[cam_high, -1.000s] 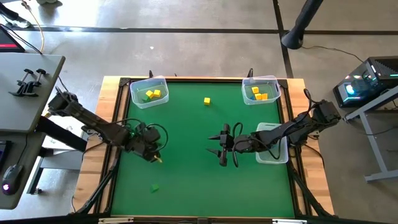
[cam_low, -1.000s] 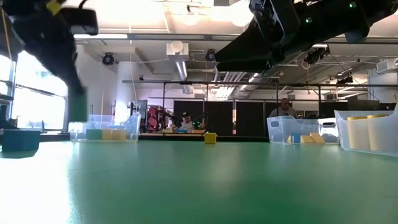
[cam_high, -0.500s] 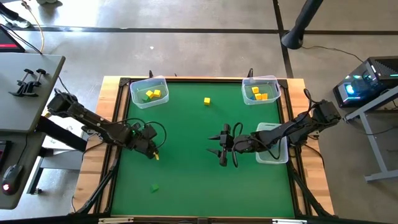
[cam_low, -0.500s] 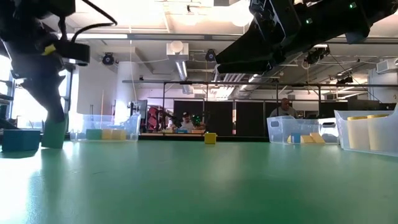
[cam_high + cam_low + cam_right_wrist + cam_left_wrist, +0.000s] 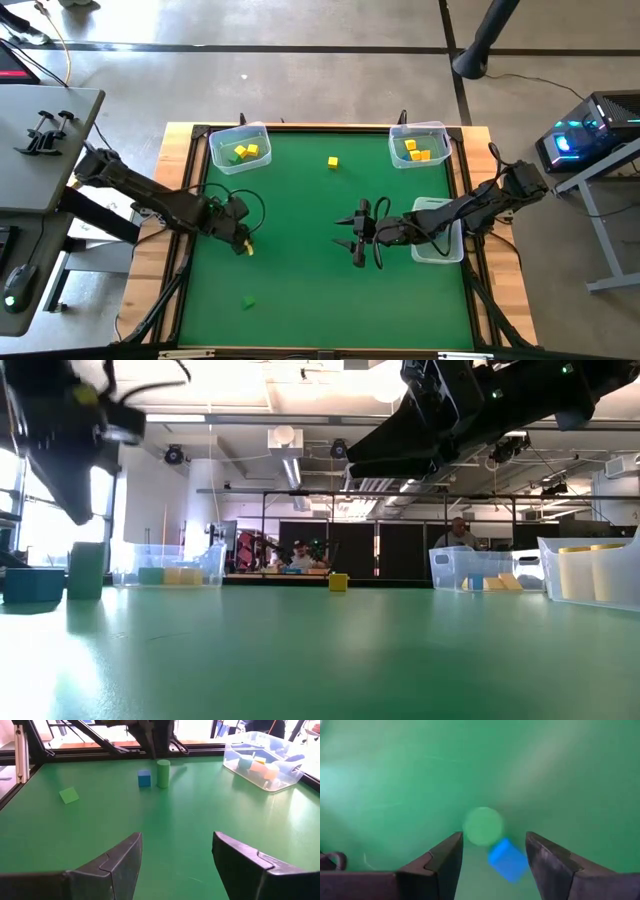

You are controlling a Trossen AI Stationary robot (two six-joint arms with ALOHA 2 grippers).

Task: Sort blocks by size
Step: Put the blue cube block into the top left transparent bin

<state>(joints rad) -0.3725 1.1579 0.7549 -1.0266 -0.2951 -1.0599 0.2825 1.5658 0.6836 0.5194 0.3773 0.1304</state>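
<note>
Blocks: a green cylinder [image 5: 483,825] stands upright beside a blue cube [image 5: 507,860] near the worktop's [image 5: 300,270] left edge, directly under the open left hand [image 5: 492,855]. Right hand [image 5: 175,865], open and empty, waits mid-worktop.

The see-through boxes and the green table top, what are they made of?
The boxes look like thin clear plastic, glossy: you can see the blocks inside through the walls. The table top looks like a smooth green mat, perhaps felt or rubber; it shines only softly, so I can't be sure.
</note>
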